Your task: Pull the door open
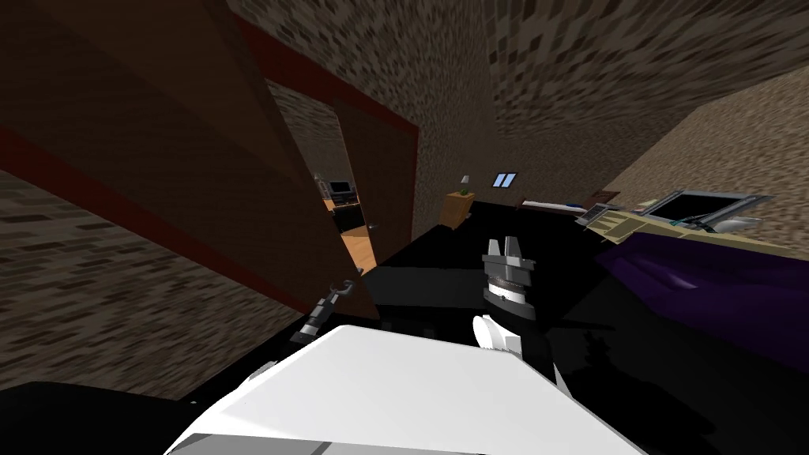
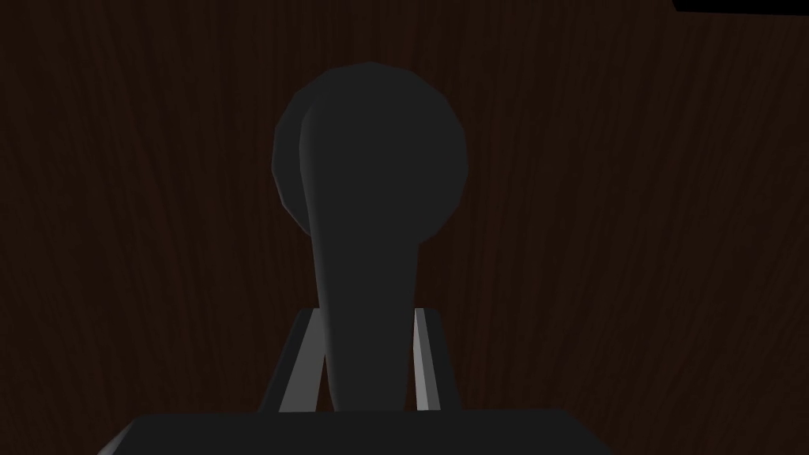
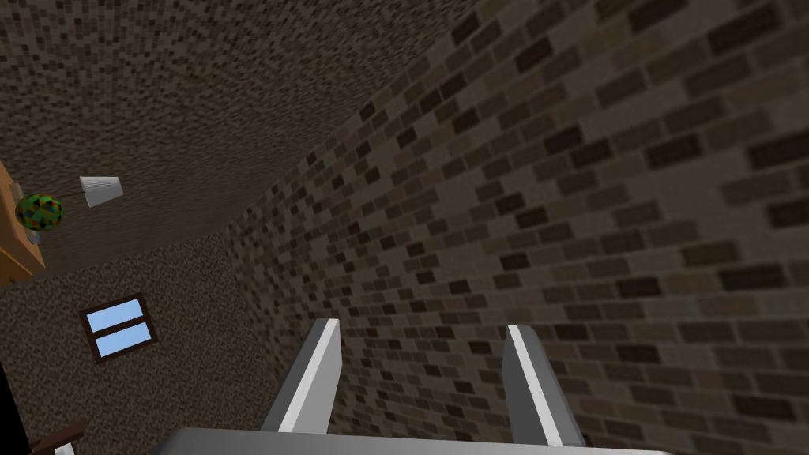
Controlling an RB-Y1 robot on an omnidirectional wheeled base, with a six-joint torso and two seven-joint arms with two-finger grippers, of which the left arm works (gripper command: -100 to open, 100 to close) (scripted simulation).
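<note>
Door [image 1: 197, 158]: dark brown wood, standing partway out of its red frame [image 1: 332, 87], free edge toward the robot. Handle [image 2: 367, 237] is a dark lever on a round rose against the door panel, and the lever runs from the rose straight into the left hand [image 2: 369, 316]. The left hand is clamped narrow on the handle, both fingers [image 2: 425, 355] flush against the lever's sides. In the head view this hand sits low at the door's free edge, forearm stretched out to it. Just past the door edge, beyond the left hand, the doorway gap shows an orange floor [image 1: 357, 245] and a dark screen [image 1: 341, 188] on some furniture. What carries the screen is too small to tell. Right hand [image 1: 506, 246] is well apart from the door, off to the right of the left hand, pointing up and away. Its fingers [image 3: 316, 371] stand wide with nothing between them. Beyond the right hand are a wooden nightstand [image 1: 457, 207] with a small lamp [image 1: 465, 181] on it and a small window [image 1: 504, 180] on the far wall. Further right of that hand is a purple seat-like object. Walls are brown brick pattern, and the floor around both hands renders as a black area.
</note>
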